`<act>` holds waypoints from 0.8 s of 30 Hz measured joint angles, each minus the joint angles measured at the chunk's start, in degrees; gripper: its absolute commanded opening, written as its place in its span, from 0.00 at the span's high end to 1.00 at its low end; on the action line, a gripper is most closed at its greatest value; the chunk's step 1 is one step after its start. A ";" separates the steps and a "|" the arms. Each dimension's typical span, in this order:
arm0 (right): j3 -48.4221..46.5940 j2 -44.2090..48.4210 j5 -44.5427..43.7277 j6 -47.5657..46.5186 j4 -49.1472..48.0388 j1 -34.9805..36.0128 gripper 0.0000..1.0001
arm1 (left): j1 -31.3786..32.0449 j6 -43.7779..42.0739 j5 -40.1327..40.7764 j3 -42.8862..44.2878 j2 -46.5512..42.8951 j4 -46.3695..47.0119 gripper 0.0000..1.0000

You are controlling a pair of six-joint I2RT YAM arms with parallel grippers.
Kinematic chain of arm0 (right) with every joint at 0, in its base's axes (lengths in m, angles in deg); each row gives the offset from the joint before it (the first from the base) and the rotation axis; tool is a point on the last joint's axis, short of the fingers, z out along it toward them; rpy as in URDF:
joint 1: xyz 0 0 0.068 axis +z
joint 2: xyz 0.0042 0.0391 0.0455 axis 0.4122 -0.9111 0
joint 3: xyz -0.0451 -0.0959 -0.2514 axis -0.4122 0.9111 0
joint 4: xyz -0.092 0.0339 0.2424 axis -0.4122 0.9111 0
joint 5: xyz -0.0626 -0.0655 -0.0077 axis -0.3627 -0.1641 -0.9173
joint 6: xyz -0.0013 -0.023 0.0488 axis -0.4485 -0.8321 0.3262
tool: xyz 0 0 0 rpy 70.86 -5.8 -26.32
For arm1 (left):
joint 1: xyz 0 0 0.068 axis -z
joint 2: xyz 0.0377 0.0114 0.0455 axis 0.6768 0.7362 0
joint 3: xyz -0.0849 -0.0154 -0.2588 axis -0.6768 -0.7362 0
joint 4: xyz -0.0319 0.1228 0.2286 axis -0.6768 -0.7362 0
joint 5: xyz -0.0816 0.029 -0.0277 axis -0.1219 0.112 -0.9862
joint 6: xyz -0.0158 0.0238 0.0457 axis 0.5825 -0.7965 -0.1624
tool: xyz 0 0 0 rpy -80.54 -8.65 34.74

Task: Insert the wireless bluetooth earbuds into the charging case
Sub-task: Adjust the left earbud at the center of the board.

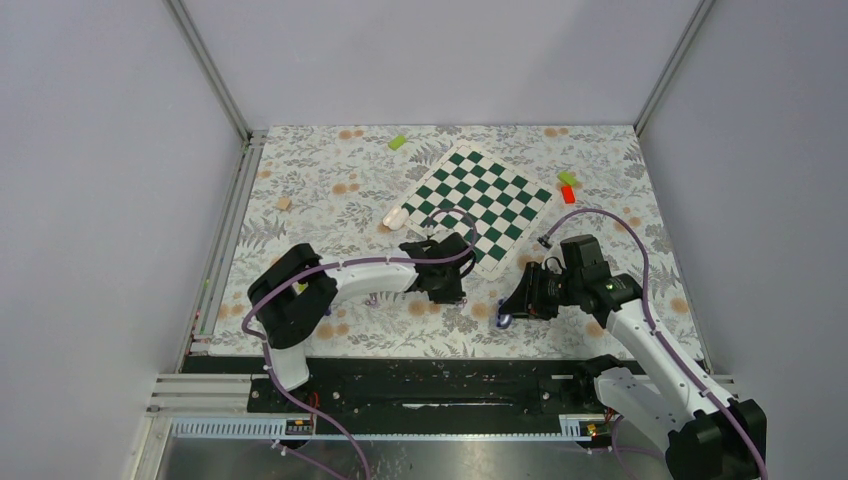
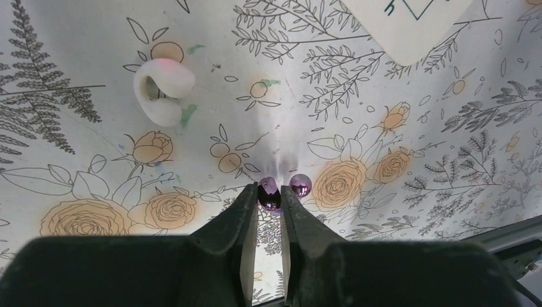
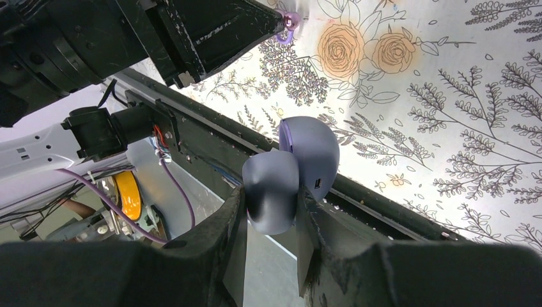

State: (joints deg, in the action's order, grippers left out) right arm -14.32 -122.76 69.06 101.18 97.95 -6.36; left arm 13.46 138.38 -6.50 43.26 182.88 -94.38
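Note:
A glossy purple earbud [image 2: 271, 197] sits on the flowered cloth, pinched between the tips of my left gripper [image 2: 269, 192], which is shut on it. Its second purple ball [image 2: 300, 185] shows just right of the fingers. A white C-shaped earbud [image 2: 163, 89] lies on the cloth further off to the left. My right gripper [image 3: 271, 198] is shut on a lavender charging case [image 3: 313, 153] that stands hinged open, its port facing out, over the table's near edge. In the top view the left gripper [image 1: 450, 295] and right gripper [image 1: 510, 310] are close together near the front.
A green and white chessboard [image 1: 480, 205] lies tilted mid-table, with a white oval case [image 1: 397, 217] at its left edge. A green block [image 1: 398, 142], a green and red block [image 1: 567, 188] and a small tan block [image 1: 284, 203] lie further back. A black rail [image 3: 383, 204] runs along the front.

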 measured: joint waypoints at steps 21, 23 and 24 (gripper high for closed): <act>0.28 1.75 -0.20 0.00 -0.09 0.00 1.00 | -0.17 -49.53 -10.08 11.76 5.31 -11.28 0.44; 0.35 2.16 -0.22 0.00 0.28 0.00 1.00 | -0.17 -50.38 -9.38 12.11 5.51 -12.24 0.44; 0.35 2.29 -0.22 0.02 0.33 0.00 1.00 | -0.17 -50.47 -8.90 12.46 5.49 -12.55 0.45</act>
State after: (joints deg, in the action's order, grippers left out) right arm -13.97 -120.47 68.85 101.20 98.28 -6.36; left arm 13.28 87.92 -15.39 55.72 188.36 -106.93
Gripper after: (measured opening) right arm 0.329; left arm 0.556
